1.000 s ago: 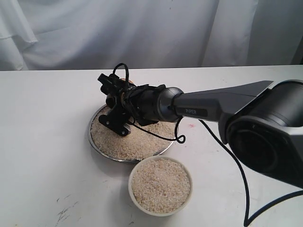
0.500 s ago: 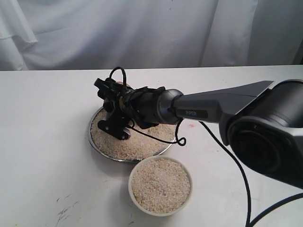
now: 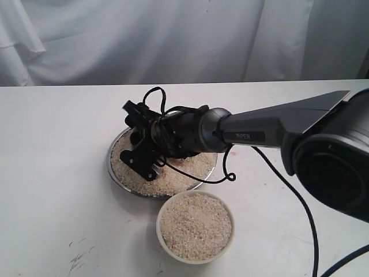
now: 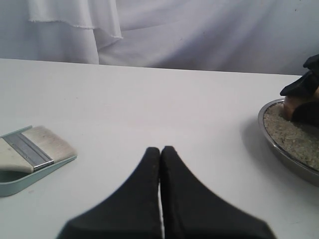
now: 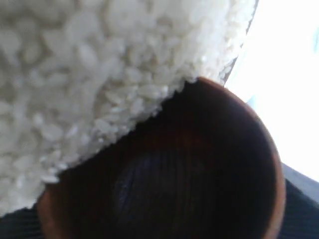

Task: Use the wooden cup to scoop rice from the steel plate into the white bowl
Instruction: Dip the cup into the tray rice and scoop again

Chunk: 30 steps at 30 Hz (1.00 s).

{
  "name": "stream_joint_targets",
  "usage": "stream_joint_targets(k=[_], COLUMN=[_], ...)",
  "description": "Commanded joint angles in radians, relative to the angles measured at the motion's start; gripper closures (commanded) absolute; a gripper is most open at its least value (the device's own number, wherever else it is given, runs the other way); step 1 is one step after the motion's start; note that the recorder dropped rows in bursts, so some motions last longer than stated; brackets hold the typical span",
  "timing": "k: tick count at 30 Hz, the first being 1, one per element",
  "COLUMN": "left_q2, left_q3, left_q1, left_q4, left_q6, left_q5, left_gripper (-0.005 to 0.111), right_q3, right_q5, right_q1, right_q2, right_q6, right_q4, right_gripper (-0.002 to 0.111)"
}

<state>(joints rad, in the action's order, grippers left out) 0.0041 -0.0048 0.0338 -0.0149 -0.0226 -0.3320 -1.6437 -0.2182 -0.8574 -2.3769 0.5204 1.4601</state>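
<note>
Rice [image 5: 75, 74] hides part of wooden cup [image 5: 199, 169] rim (right end effector [image 3: 141, 138] masks rest).

A short line of white letters [image 3: 245, 136] stands on the dark forearm of the right arm [image 3: 288, 118], in the exterior view. It looks like "PIPER", though it is small and blurred. No other writing can be read.

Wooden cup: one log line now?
right end effector: holds reddish-brown wooden cup | cup mouth against rice on shiny steel plate | left end effector: shut
</note>
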Motion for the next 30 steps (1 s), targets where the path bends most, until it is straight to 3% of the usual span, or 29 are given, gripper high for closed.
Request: stream_joint_targets(k=[1, 11, 19, 30], left_q2=[-0.004, -0.004, -0.004, -0.004], left_q3=[0.005, 0.005, 0.005, 0.005], left_q1=[0.002, 0.002, 0.002, 0.002], left_q4=[-0.002, -0.002, -0.002, -0.002], left_q6=[-0.001, -0.001, -0.001, -0.001], left_q5=[0.013, 0.013, 0.013, 0.013], left_gripper=[0.107, 0.107, 0.107, 0.107], right_q3=[0.01, 0.01, 0.008, -0.122], right_q5=[0.027, -0.08, -0.122, -0.373], right_q1=[-0.003, 0.029, 0.04, 0.071], right_q2=[0.007, 0.007, 0.007, 0.007], right_q6=[0.137, 0.329, 0.687, 1.048], right_q4=[-0.189, -0.499, -0.861, -1.34], right_gripper=[0.108, 0.108, 0.108, 0.108])
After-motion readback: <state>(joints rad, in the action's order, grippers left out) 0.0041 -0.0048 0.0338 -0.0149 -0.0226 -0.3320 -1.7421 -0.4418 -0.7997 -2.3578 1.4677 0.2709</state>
